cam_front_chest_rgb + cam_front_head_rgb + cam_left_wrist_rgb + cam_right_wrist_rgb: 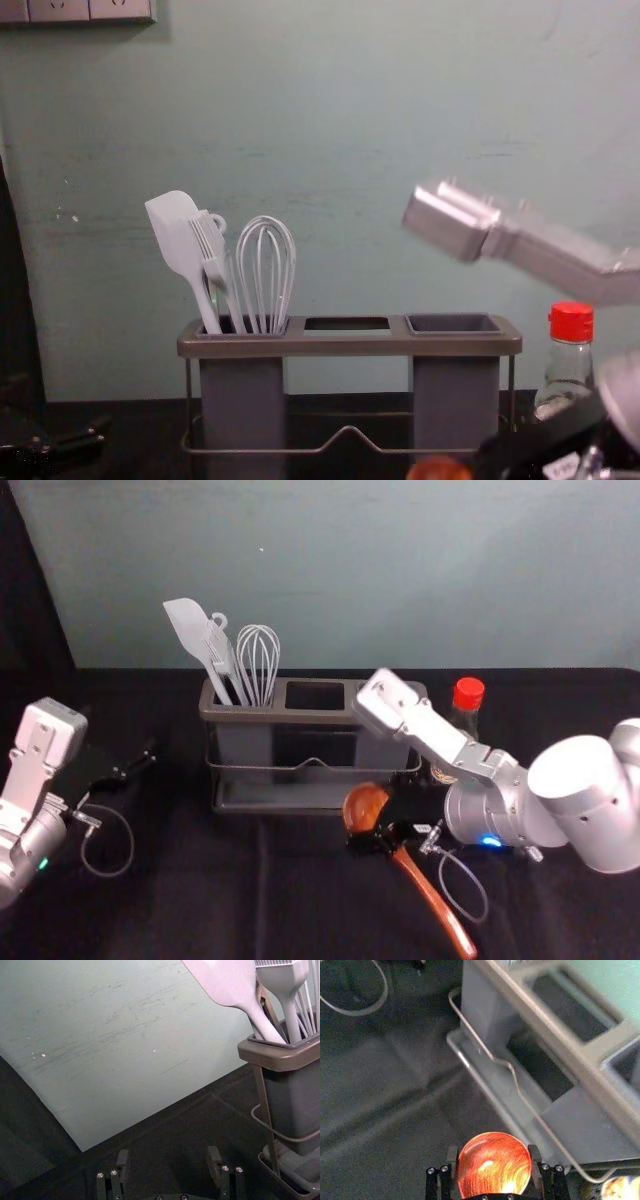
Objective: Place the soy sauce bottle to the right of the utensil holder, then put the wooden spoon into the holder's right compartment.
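The right gripper [373,842] is at work just in front of the utensil holder [290,717], before its right half, and it is clamped on the wooden spoon [430,895]. In the right wrist view its fingers [535,1160] press against the two sides of the spoon's round bowl [494,1165]. The hollow of the bowl shows between them. In the head view the bowl is nearest the holder, and the handle slants back toward the near side and to the right. The soy sauce bottle [570,360] stands upright just to the right of the holder, its red cap [571,322] on top, partly behind the right arm [440,740]. The holder has three openings side by side. A spatula [178,235], a brush [213,255] and a whisk [266,275] lean in the left one; the middle opening [315,695] is next to it, and the right compartment [455,385] is at the bottle's end. The left gripper [146,756] is parked to the left of the holder, well apart from it, with its fingers [123,1162] spread and a gap between them.
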Motion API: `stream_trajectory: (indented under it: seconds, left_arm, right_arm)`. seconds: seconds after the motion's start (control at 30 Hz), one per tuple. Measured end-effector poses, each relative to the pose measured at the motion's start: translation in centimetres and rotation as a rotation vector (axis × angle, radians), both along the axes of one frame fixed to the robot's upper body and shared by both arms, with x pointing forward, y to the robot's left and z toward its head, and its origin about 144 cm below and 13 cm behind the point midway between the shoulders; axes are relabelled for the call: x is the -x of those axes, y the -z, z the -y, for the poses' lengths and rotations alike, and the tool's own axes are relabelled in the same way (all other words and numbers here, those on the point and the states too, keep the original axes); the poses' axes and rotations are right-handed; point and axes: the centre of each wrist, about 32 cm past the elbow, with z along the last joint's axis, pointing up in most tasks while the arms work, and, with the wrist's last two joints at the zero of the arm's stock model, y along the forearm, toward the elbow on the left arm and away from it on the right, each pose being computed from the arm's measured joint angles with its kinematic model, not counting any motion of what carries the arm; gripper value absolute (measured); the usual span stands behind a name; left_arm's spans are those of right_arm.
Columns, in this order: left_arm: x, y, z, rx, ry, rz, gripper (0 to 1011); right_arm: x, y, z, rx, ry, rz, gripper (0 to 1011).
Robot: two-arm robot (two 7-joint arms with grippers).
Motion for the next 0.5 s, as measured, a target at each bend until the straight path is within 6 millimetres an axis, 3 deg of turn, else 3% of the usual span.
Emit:
stream_trajectory:
  seconds: [0.5]
  left_arm:
    - [0.0, 0.0, 0.0, 0.000, 0.000, 0.000, 1011]
  right_arm:
    - [5.1, -3.5, 1.8, -0.154, -0.048, 0.305, 854]
